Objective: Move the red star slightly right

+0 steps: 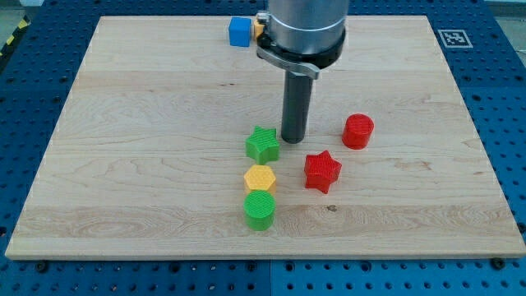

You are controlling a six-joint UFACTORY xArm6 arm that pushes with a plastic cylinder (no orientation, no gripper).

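Note:
The red star (pixel 322 171) lies on the wooden board (pixel 148 148), right of the board's middle. My tip (pixel 293 140) stands above and to the left of it, a short gap away. The tip is just right of the green star (pixel 262 145), nearly touching it. A red cylinder (pixel 358 131) sits up and to the right of the red star.
A yellow hexagon (pixel 260 178) and a green cylinder (pixel 260 210) lie in a column below the green star. A blue cube (pixel 239 31) and a small yellow block (pixel 257 28) sit at the view's top, partly hidden by the arm.

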